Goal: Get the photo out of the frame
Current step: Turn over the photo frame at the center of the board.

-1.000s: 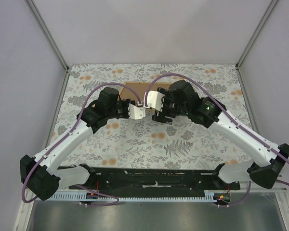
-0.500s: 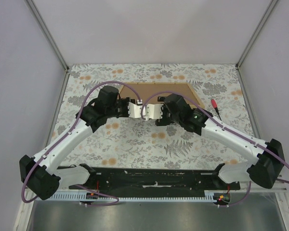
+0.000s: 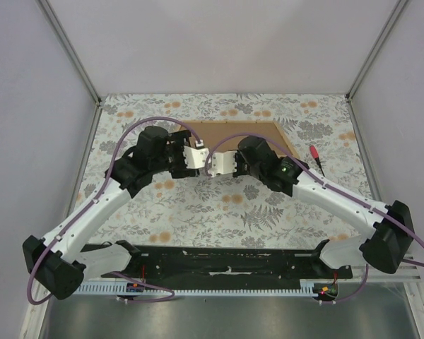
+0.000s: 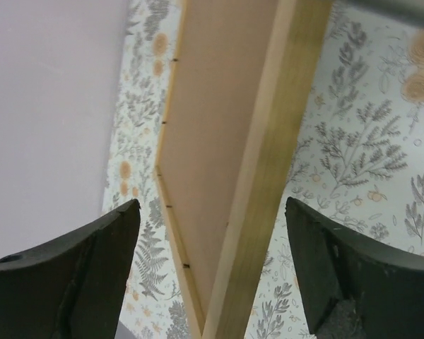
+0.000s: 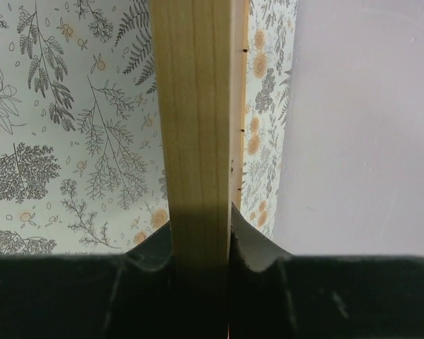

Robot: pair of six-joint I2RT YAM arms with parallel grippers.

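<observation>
Seen from above, the frame (image 3: 233,134) is held brown back up above the far middle of the tabletop (image 3: 198,212). Both wrists crowd its near edge, so the grips are hidden. The wrist views show them: the right jaws are clamped on the tan strip (image 5: 198,106), while the left jaws stand wide apart astride it, fingers (image 4: 78,275) not touching. Floral tabletop shows left and near, and a red tool (image 3: 315,154) lies near the frame's right corner.

My left gripper (image 4: 212,212) gapes wide; my right gripper (image 5: 201,239) pinches the frame (image 5: 194,106) by its edge, both arms bent inward, wrists nearly meeting.
</observation>
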